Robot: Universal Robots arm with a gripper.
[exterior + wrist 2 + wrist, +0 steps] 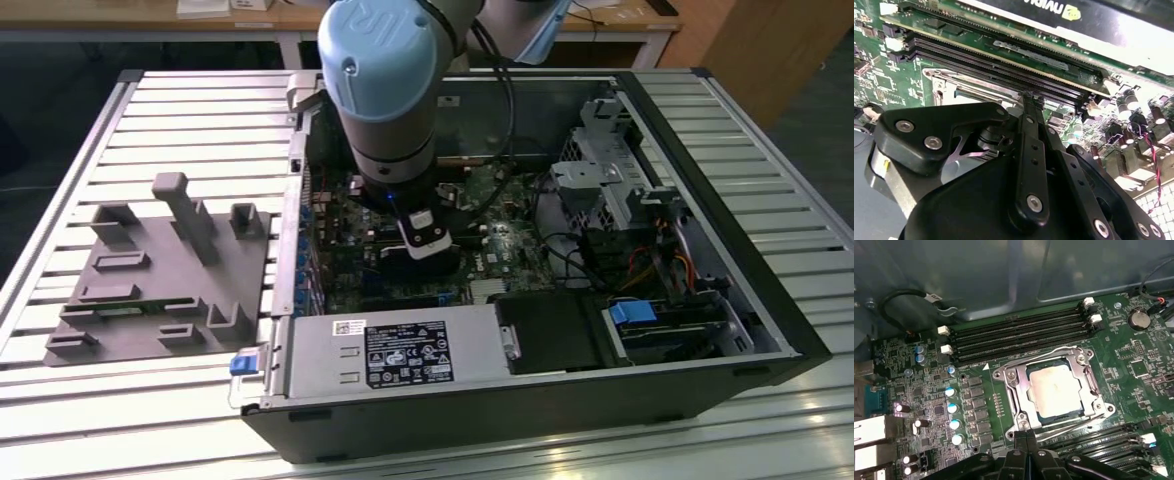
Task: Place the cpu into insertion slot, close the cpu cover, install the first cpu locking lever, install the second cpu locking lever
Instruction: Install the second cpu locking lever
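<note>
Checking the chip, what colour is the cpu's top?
Dull silver-grey, the cpu shows best in the first wrist view.

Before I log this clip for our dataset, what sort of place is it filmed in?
Probably a robotics lab or test workshop: an open computer case lies on a slatted aluminium table, a grey fixture tray sits beside it, and the gripper works over the cpu on the motherboard.

Green circuit board [1134,365], seen from above. Cpu [1059,386]: dull silver-grey square, seated flat in the insertion slot [1041,416]. Cpu cover [1021,390]: silver frame, down around the chip. Thin wire levers [1074,424] lie along the frame's edges. Long black memory slots [1019,337] run just beside the socket. Blue-topped capacitors [953,408] stand in a row nearby. Black gripper [1026,437], fingertips together, sits at the frame's edge.
</note>
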